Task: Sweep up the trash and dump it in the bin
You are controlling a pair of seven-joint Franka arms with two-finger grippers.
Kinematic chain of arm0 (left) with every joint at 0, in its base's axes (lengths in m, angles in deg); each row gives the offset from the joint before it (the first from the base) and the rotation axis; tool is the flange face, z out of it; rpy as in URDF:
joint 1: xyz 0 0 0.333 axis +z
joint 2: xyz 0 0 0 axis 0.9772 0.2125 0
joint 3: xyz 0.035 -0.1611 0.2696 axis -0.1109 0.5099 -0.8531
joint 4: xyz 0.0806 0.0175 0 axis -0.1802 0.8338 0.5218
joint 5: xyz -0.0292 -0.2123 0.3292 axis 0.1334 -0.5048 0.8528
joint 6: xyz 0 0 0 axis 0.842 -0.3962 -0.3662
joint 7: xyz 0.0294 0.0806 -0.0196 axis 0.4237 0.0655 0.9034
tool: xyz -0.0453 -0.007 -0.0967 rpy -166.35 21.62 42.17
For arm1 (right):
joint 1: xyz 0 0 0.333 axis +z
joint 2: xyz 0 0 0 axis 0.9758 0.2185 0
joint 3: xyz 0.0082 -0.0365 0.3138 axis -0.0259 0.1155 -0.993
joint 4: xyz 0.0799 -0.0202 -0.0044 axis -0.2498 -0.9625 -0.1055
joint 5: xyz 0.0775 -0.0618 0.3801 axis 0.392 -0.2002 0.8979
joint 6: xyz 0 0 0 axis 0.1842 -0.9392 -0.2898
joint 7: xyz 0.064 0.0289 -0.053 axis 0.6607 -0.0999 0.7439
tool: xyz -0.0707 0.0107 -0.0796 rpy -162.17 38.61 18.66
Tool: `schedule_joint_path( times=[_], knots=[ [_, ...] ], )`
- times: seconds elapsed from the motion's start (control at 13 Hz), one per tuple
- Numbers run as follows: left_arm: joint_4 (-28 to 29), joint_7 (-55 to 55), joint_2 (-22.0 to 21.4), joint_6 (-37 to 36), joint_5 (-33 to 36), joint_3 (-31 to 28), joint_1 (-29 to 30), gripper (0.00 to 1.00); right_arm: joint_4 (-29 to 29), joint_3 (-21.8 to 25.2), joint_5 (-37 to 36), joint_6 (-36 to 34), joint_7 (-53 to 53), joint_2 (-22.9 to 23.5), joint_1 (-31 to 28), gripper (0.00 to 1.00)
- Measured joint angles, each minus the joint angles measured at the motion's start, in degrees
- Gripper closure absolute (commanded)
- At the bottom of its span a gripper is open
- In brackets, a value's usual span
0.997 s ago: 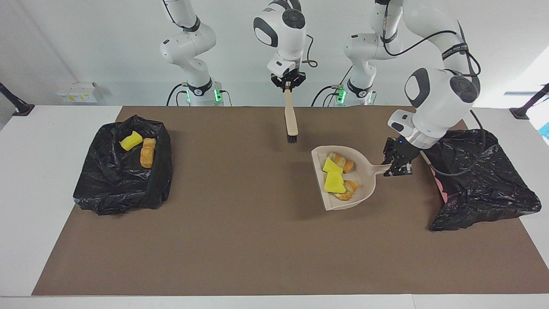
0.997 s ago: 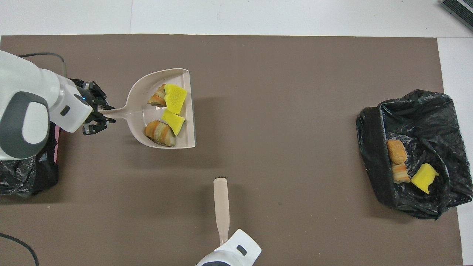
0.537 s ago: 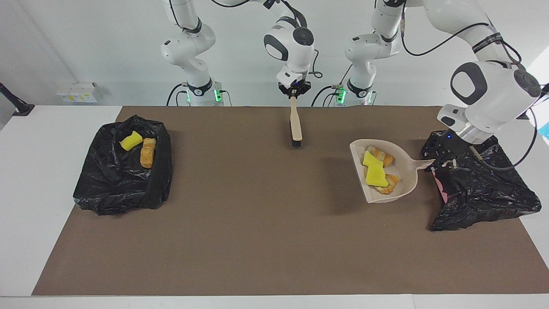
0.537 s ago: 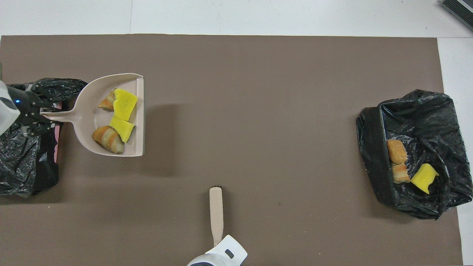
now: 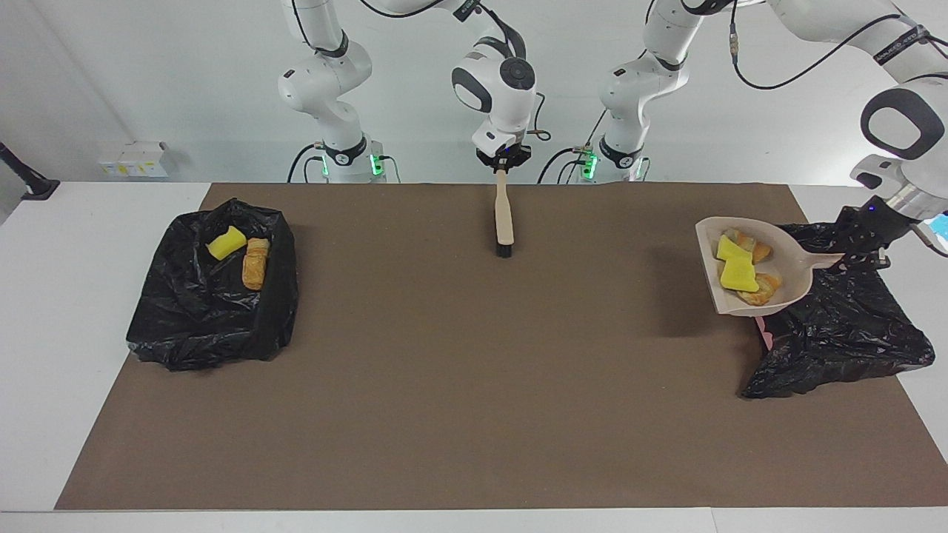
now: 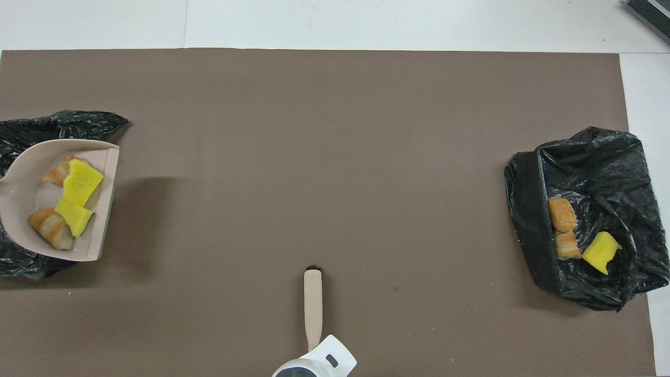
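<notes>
My left gripper (image 5: 859,248) is closed on the handle of the dustpan (image 5: 785,285) and holds it in the air over the black bin bag (image 5: 844,333). In the pan just beside my fingers lie four pieces of trash (image 5: 740,272). My right gripper (image 5: 503,164) grips the brush (image 5: 503,215), which rests on the mat (image 5: 474,385).

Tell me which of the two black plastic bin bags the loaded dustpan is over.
The black plastic bin bag at the left arm's end of the table: the left gripper holds the beige plastic dustpan over it. The other bag sits apart.
</notes>
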Motion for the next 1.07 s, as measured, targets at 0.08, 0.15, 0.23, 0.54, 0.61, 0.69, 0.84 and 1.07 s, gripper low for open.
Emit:
schedule_joint_path(
  times=[0.08,0.15,0.23,0.54,0.61,0.69,0.84,1.07],
  knots=[
    [-0.13,-0.87,0.05,1.21,1.37,-0.04,1.44,1.0,-0.14,0.1,0.39,0.0,0.26,0.0,-0.15,0.4],
    [-0.43,-1.36,0.17,2.84,3.18,-0.09,2.64,1.0,-0.21,0.19,0.48,0.0,0.66,0.02,-0.35,0.34],
    [-1.04,-1.6,0.49,4.34,5.82,-0.13,3.43,1.0,-0.21,0.21,0.5,0.0,0.88,0.06,-0.67,0.25],
    [-6.01,-1.18,3.31,8.46,21.87,0.52,3.32,1.0,-0.02,0.37,0.53,0.0,1.0,0.12,-2.01,0.0],
    [-6.48,-1.04,3.65,11.0,24.92,0.71,3.27,1.0,0.19,0.42,0.54,-0.01,1.0,0.07,-2.72,0.0],
    [-6.69,-1.0,3.76,13.29,27.31,0.79,3.27,1.0,0.43,0.48,0.54,-0.16,1.0,-0.14,-3.74,0.0],
    [-7.26,-0.65,3.67,16.84,31.81,0.85,3.23,1.0,1.73,0.69,0.52,-1.8,1.07,-1.85,-6.9,0.0],
    [-8.15,-0.12,2.2,20.96,42.0,1.26,1.64,1.0,4.82,0.97,0.49,-10.53,2.02,-7.48,-14.53,0.0]
  ],
)
